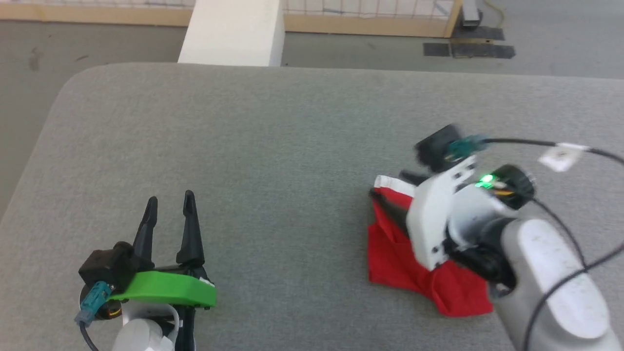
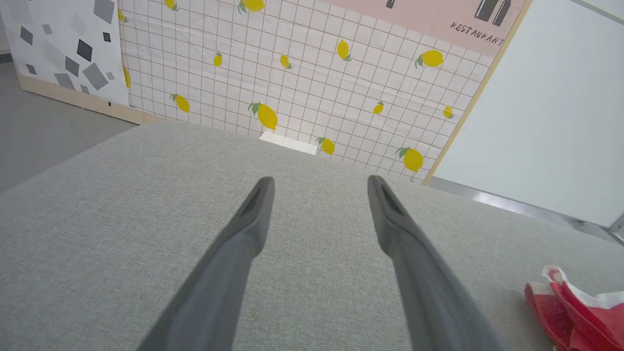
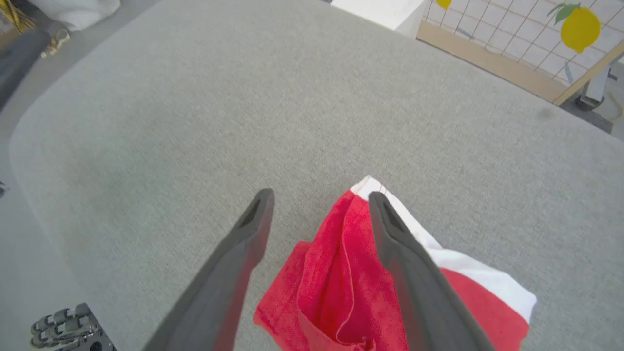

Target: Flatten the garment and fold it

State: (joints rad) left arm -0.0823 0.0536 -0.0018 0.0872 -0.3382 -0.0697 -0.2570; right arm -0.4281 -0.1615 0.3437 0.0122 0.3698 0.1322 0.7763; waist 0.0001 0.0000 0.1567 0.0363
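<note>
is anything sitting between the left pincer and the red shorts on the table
Nothing visible does. Only grey table surface lies between the open left pincer and the red shorts, which sit bunched to its right under the open right pincer.

This looks like a robot test lab dressed as a stage set, since thin printed panels (image 2: 302, 87) with lemons and the word "RESTAURANT" (image 2: 475, 33) stand in a wooden frame (image 1: 365, 25) on a plain grey floor (image 2: 39, 126) behind a cloth-covered table (image 2: 122, 204).
</note>
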